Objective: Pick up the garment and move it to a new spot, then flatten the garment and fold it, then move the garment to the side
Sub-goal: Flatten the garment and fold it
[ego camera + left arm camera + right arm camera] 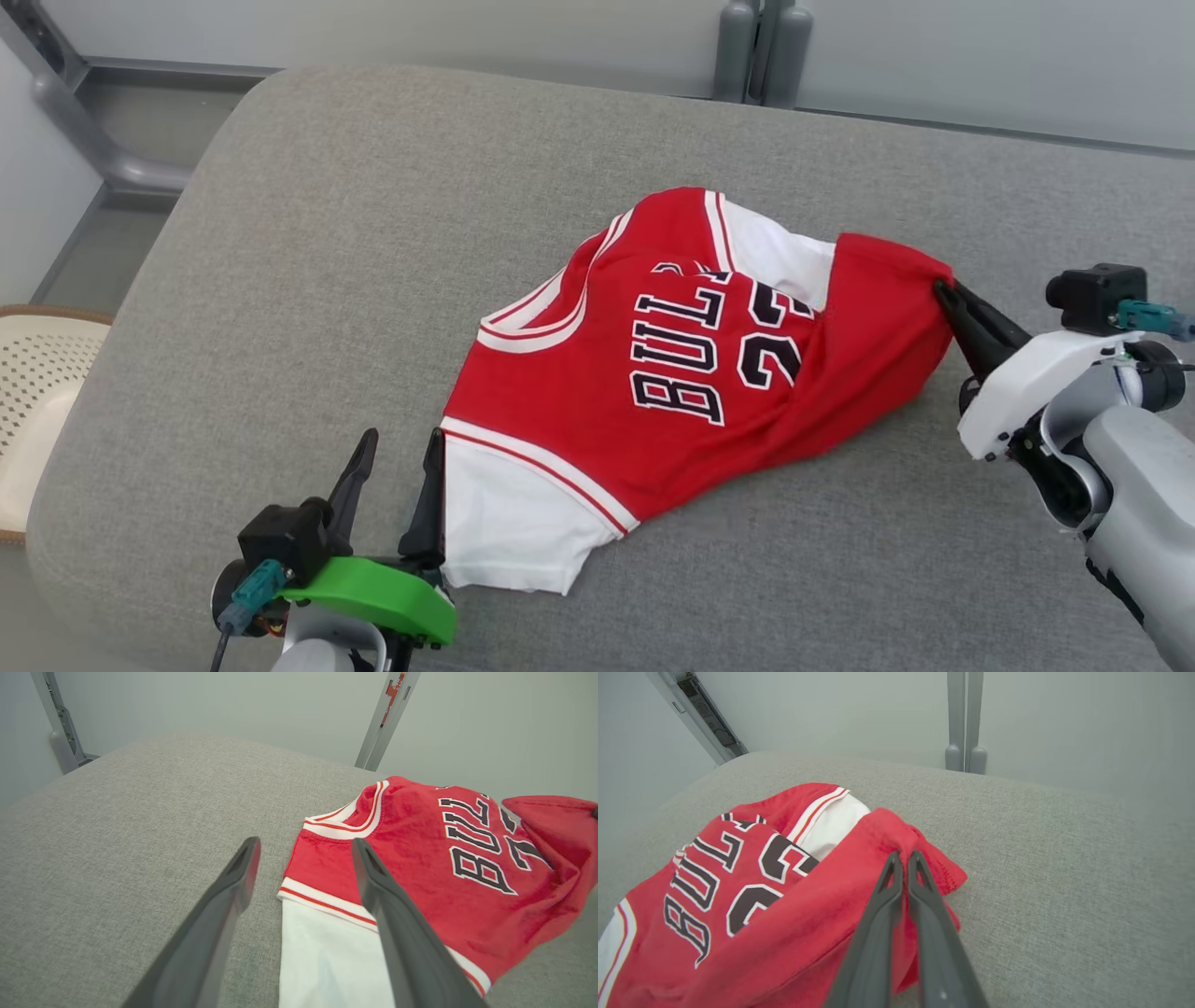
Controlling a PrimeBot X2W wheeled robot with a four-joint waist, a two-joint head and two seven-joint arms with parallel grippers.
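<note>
Red cloth is bunched between the clenched fingers of the right end effector [903, 856], which grasps a corner of the garment [597, 411] at its hem and holds that corner a little off the grey fabric-covered table [327, 233]. The fingers hide how much fabric sits inside the pinch. The left end effector [401, 443] is spread wide and holds nothing. Its inner finger is right at the edge of the white sleeve, but I cannot tell whether they touch. The jersey lies rumpled near the middle of the table. A raised red flap covers part of the number and the end of the lettering, and the far sleeve is mostly tucked away. A cream perforated object [37, 373] is cut off by the left edge.
</note>
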